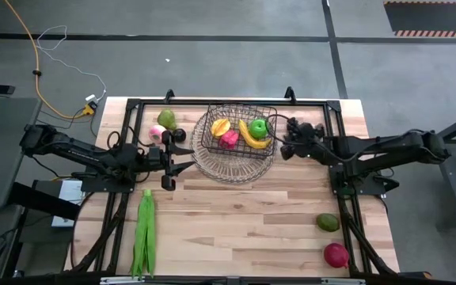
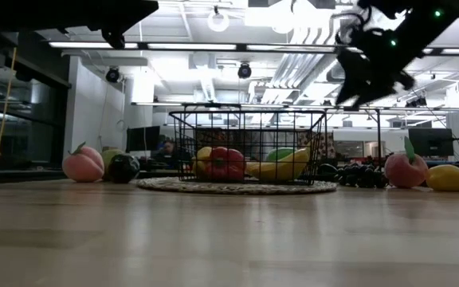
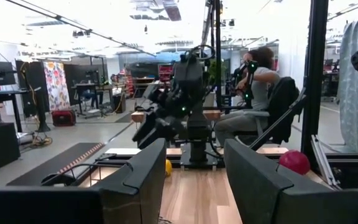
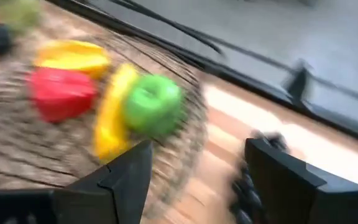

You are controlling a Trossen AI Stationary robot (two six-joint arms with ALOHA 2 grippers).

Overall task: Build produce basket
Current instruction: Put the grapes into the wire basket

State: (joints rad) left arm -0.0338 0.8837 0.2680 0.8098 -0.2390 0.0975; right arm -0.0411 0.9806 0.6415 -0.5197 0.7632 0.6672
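Note:
The wire basket (image 1: 238,131) stands mid-table at the far side on its paler round base (image 2: 237,186). In it lie a green apple (image 4: 154,102), a banana (image 4: 109,118), a red piece (image 4: 61,93) and a yellow piece (image 4: 73,56). My right gripper (image 4: 197,180) hovers open and slanting down by the basket's right rim (image 1: 275,131), with dark grapes (image 4: 248,183) on the table below it. My left gripper (image 1: 187,158) waits open and level, left of the basket, nothing between its fingers (image 3: 138,180). Long green pods (image 1: 145,233) lie near the front left.
A pear (image 1: 166,119), a pink piece (image 1: 156,134) and a dark fruit (image 1: 169,137) sit far left of the basket. A green fruit (image 1: 328,222) and a red apple (image 1: 336,255) lie near the right front. A person (image 3: 257,93) sits beyond the table.

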